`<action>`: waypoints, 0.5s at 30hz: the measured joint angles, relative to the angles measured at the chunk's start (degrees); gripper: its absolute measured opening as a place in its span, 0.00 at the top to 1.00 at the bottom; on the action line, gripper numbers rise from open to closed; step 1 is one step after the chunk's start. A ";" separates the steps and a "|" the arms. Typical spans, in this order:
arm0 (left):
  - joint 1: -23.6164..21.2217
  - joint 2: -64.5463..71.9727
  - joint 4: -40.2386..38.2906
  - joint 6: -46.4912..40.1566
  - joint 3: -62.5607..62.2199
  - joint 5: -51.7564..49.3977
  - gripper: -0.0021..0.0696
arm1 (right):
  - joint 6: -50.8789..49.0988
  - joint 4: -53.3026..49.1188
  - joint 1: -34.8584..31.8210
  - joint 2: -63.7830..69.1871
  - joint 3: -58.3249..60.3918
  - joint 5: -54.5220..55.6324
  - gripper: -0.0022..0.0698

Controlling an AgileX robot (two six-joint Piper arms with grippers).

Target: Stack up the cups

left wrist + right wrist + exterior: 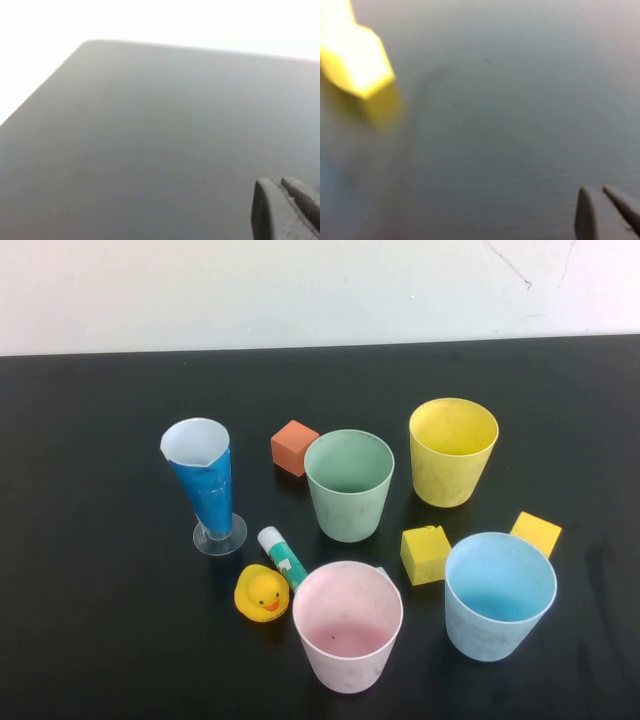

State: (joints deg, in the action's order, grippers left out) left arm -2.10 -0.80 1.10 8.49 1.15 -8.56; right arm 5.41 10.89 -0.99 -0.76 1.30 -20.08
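Showing left gripper (pixel 287 210), right gripper (pixel 605 212) cropped

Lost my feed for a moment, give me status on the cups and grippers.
Left gripper and right gripper over bare table, holding nothing. Green cup, yellow cup, pink cup, light blue cup upright, unstacked. Yellow cube between cups.

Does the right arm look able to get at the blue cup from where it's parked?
Probably yes. The blue cup stands upright on the robot's right side with its rim clear. The right gripper hangs over bare table near a yellow block. The left gripper sits apart over bare table.
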 joint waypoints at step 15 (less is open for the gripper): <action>0.00 0.00 -15.18 11.02 0.00 22.55 0.97 | -2.03 33.24 0.00 0.00 0.27 9.35 0.97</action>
State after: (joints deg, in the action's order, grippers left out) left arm -2.10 -0.80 -14.07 19.51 1.15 13.98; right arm 3.38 44.12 -0.99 -0.76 1.56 -10.72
